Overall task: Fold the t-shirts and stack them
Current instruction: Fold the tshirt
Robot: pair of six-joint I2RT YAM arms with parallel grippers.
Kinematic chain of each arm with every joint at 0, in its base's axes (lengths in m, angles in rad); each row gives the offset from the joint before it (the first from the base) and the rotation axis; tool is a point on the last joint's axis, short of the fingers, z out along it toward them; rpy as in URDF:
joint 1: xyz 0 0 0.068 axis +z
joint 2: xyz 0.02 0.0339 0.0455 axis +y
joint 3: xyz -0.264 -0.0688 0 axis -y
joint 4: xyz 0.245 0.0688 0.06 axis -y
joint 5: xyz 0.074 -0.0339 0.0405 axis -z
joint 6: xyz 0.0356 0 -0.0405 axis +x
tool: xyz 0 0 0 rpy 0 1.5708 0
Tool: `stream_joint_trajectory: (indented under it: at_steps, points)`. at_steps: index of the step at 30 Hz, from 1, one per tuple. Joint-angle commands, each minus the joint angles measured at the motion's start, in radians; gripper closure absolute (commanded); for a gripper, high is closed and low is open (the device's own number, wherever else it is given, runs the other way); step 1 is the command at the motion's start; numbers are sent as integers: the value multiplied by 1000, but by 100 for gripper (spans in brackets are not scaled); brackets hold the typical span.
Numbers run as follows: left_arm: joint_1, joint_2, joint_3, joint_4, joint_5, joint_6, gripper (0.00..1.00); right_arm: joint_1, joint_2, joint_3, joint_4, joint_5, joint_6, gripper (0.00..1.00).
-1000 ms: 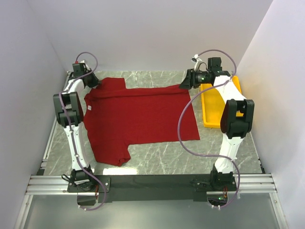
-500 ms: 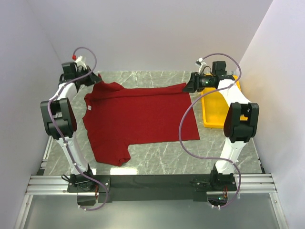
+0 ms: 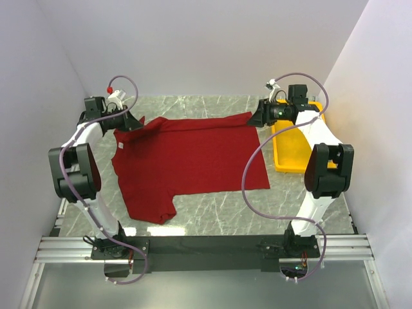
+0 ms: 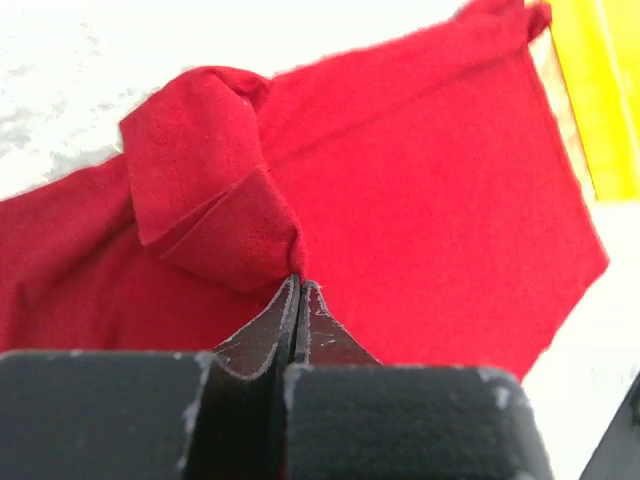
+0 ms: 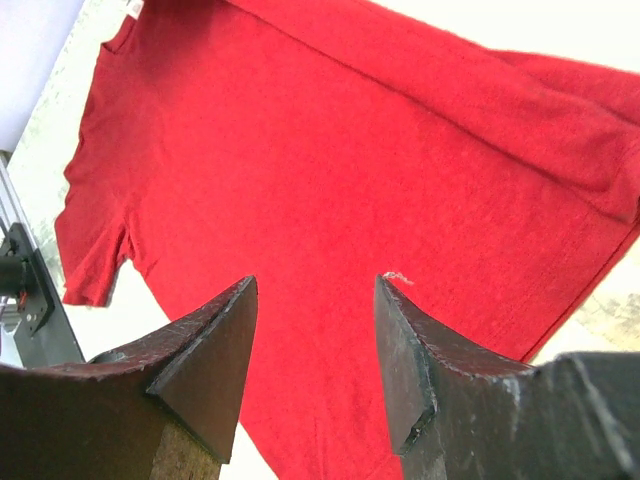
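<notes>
The dark red t-shirt (image 3: pixel 193 161) lies spread on the marble table, its collar with the small white tag (image 3: pixel 120 147) towards the left. My left gripper (image 3: pixel 134 123) is at the shirt's far left corner, shut on the far sleeve. In the left wrist view the sleeve (image 4: pixel 205 190) is bunched and folded over the shirt's body, pinched at the tips of the left gripper (image 4: pixel 298 280). My right gripper (image 3: pixel 253 119) hovers over the shirt's far right corner. The right wrist view shows the right gripper (image 5: pixel 315 285) open above the t-shirt (image 5: pixel 300 150), nothing between its fingers.
A yellow plastic tray (image 3: pixel 296 145) stands on the table just right of the shirt, under the right arm; its edge also shows as the tray (image 4: pixel 600 90). White walls close in the left, far and right sides. A metal rail (image 3: pixel 206 248) runs along the near edge.
My left gripper has moved right and inward, dragging the far sleeve over the shirt's body. The right arm shifted slightly right and has since held still, jaws open throughout.
</notes>
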Motion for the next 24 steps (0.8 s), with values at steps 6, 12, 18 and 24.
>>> stream_joint_trajectory:
  at_steps: [6, 12, 18, 24]
  points:
    - [1, -101, -47, -207, 43, 242, 99, -4, -62, -38, 43, -34, 1, 43]
    - [-19, -110, -62, -347, 44, 353, 98, -4, -64, -46, 49, -38, 0, 43]
    - [-85, -87, -71, -419, -43, 382, 97, -4, -62, -44, 48, -43, -9, 43]
    - [-100, -156, -123, -413, -192, 337, 72, -4, -69, -63, 58, -44, -9, 43]
